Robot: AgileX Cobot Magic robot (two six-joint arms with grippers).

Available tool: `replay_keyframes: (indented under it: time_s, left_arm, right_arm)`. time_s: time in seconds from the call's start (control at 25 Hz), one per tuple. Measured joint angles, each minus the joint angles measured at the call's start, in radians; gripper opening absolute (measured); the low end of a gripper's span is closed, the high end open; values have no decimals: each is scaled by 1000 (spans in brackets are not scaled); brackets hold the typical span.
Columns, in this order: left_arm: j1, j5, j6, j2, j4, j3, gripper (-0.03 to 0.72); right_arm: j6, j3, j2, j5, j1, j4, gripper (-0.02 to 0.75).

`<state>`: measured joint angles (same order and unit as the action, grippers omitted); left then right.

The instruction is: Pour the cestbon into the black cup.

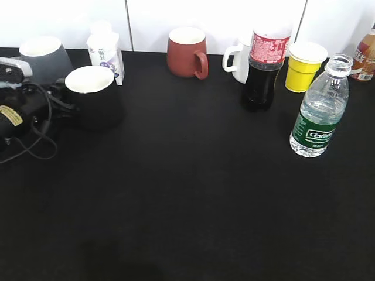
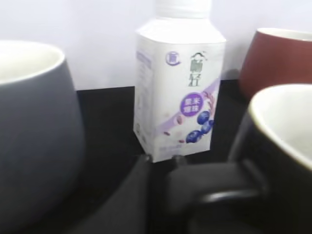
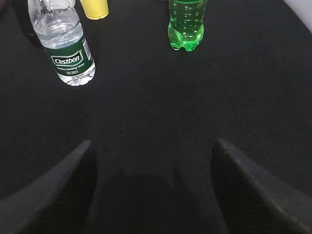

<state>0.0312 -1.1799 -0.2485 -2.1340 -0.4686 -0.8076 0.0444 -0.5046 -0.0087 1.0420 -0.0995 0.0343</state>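
Black cloth covers the table (image 1: 187, 211) in the exterior view. On its right side stands the cestbon (image 1: 321, 108), upright and uncapped, with a dark cola bottle (image 1: 265, 67) and a yellow cup (image 1: 304, 65) behind it. Far across on the left sits the black cup (image 1: 92, 95), upright, white inside. The left gripper (image 1: 58, 99) lies low at the left edge, reaching in at the cup's left side amid black cables; a grey mug (image 1: 45, 57) and a white milk carton (image 1: 105, 54) stand behind, and a red-brown mug (image 1: 187, 51) further back toward the middle.

From the left wrist, the black cup (image 2: 280, 156) fills the lower right, its dark handle (image 2: 214, 187) right in front of the camera. The fingers are closing on that handle. The grey mug (image 2: 34, 131) is left, the carton (image 2: 178, 92) centre.

From the right wrist, the right gripper (image 3: 153, 190) hangs over bare cloth with fingers (image 3: 53, 195) spread wide, holding nothing. The cestbon (image 3: 66, 46) stands well ahead, up and to the left; a green bottle (image 3: 186, 24) stands at top centre.
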Motion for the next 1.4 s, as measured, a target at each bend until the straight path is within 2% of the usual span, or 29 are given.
replay_keyframes:
  time_s: [0.2,0.32,0.36,0.56,0.64,1.04,1.08,1.28,1.32,1.4]
  left_arm:
    - [0,26,-2,79,-48,36,72]
    - [4,22,-116,240,-181,69,72]
    - [17,19,-142,281,-194,75,71]
    - [183,49,-168,346,-192,76,71]
    - [222,65,-168,346,-190,76,71]
    - [234,102,-168,347,-139,76,71]
    - [234,102,-168,347,-139,76,71]
    - [236,99,-168,347,-139,76,71]
    - [236,98,-169,347,-139,76,71]
    - [237,98,-169,353,-139,76,71]
  right_arm:
    - [0,0,0,0,0,0,555]
    - [0,0,0,0,0,0,555]
    - [0,0,0,0,0,0,555]
    - [0,0,0,0,0,0,555]
    - [0,0,0,0,0,-7,555]
    - [0,-1,0,-1,0,-34,555]
    - [-1,-11,16,-34,0,-34,555]
    - [-70,5,318,-658,0,-1,555]
    - [-71,63,383,-772,0,-1,555]
    - [-71,228,532,-1094,0,7,555]
